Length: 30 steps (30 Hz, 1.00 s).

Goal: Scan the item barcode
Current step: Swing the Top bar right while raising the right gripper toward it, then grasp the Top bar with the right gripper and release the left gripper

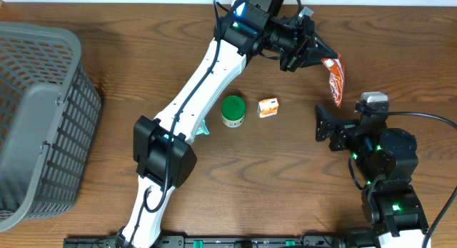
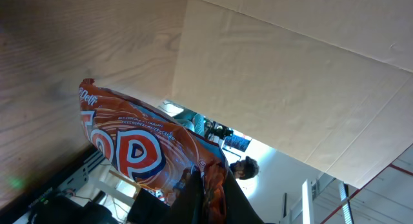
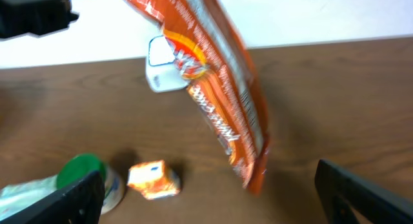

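- Closest to me, my right fingers (image 3: 361, 188) are spread wide apart. Nothing is between them.
- They sit well above the brown counter (image 1: 86, 19) on the right side and point to the left.
- A bit further out, near the middle, a tub (image 1: 233, 111) with a green lid stands upright.
- A small orange box (image 1: 268, 107) lies just beside the tub, on its right. The two do not touch.
- A pale packet (image 3: 29, 190) lies on the other side of the tub, partly under my left arm.
- Way off to the left is a big grey basket (image 1: 36, 126), well apart from all the rest.
- Further back on the right, the orange bag (image 1: 334, 80) hangs in the air, off the counter.
- Its low end comes down near my right fingers and does not touch them.
- From the right wrist, the bag hangs tilted, right in front of the camera. I cannot pick out a barcode there.
- My left fingers (image 1: 312, 53) are shut tight on the top end of the bag.
- At the very back, a small white thing (image 3: 164, 72) with a blue patch sits at the edge of the counter, behind the bag.
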Each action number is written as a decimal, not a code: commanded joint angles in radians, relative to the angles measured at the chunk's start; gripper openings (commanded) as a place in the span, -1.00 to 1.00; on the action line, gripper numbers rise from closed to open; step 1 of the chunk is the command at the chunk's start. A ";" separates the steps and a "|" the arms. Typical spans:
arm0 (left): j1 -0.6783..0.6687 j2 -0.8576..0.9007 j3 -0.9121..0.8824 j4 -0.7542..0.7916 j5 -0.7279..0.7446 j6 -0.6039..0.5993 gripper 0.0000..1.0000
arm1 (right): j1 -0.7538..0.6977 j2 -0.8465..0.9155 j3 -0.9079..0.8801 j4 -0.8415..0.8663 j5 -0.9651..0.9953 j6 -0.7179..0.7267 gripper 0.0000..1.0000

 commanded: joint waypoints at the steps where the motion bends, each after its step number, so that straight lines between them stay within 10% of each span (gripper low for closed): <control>1: 0.005 -0.005 -0.001 0.008 0.011 -0.012 -0.86 | 0.010 0.012 -0.001 0.013 0.109 -0.033 0.83; 20: 0.005 -0.005 -0.001 0.007 0.071 -0.011 -0.86 | 0.009 0.201 0.008 0.218 0.143 -0.047 -0.98; 30: 0.005 -0.005 -0.001 0.008 0.071 -0.011 -0.85 | 0.000 0.045 0.032 0.077 0.354 -0.020 -0.98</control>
